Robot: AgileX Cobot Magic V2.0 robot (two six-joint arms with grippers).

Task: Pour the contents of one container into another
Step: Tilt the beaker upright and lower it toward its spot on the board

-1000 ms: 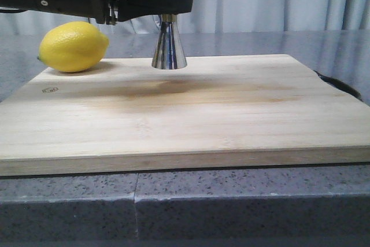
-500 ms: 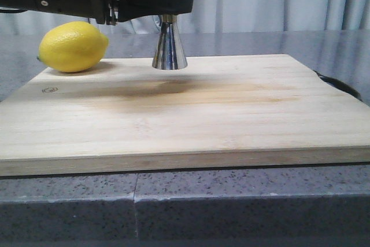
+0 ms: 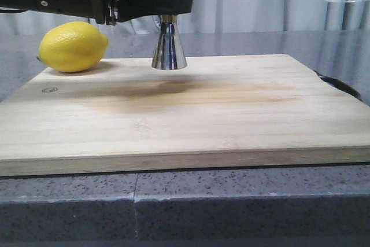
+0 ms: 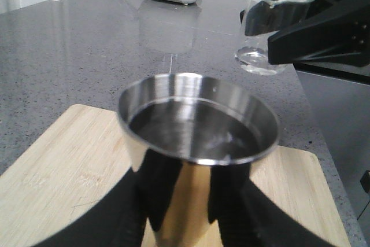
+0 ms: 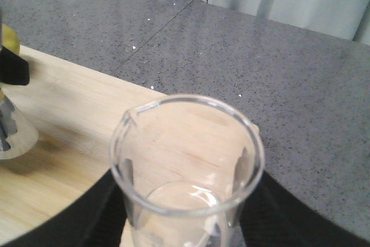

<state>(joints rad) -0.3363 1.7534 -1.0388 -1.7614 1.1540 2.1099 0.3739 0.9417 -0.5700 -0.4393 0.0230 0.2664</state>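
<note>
Left claw pinching jigger, right claw pinching beaker, above bamboo board on grey counter.

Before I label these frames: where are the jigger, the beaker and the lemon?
jigger [image 3: 169,50], front view, lower cone.
beaker [image 5: 188,160], right wrist view, near glass wall.
lemon [image 3: 73,46], front view, middle of the rind.

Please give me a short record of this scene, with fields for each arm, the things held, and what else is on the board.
left gripper: shut on the steel jigger, which stands upright at the board's far edge
right gripper: shut on the glass beaker, held up in the air, upright, to the right of the jigger
pouring: not yet begun
board: wooden cutting board on a grey counter
other: lemon at the board's far left corner
</note>
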